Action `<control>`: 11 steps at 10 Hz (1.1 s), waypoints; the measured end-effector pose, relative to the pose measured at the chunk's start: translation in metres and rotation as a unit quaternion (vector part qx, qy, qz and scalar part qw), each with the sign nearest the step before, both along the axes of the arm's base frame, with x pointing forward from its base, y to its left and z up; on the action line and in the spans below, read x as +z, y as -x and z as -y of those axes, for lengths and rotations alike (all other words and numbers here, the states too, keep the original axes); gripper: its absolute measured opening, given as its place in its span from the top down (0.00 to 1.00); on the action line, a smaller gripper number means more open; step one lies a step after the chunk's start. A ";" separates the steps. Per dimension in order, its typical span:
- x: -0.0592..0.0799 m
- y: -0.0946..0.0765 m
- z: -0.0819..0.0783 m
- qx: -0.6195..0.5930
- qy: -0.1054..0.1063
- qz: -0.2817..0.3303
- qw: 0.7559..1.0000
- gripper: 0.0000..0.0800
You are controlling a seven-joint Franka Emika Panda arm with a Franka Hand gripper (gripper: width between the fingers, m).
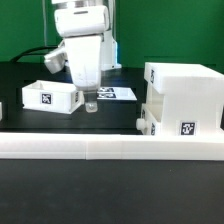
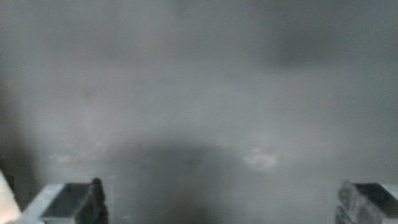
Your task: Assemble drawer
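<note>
Over the middle of the black table (image 1: 60, 195), the gripper (image 1: 88, 103) (image 2: 222, 205) hangs released, its fingers spread wide with nothing between them. The drawer is in white, tagged parts: a small open-top tray (image 1: 50, 97) just beside the gripper on the exterior view's left, and the tall boxy housing (image 1: 182, 98) on the exterior view's right. The marker board (image 1: 117, 93) lies just behind the gripper, a long low white rail (image 1: 100, 148) crosses the near side, and a green backdrop (image 1: 25, 25) closes the far side.
</note>
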State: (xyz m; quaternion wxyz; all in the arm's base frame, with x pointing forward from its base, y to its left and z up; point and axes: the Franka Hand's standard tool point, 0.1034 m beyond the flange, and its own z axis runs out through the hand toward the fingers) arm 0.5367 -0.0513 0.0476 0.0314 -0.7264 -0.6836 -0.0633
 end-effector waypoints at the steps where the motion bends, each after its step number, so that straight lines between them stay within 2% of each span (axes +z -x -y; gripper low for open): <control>1: 0.010 0.006 0.005 -0.005 0.005 0.003 1.000 0.19; 3: 0.019 0.020 0.010 -0.019 0.012 -0.001 1.000 0.19; 6: 0.018 0.021 0.008 -0.046 0.010 -0.007 0.999 0.19; 11: 0.018 0.021 0.007 -0.197 0.002 -0.026 0.980 0.19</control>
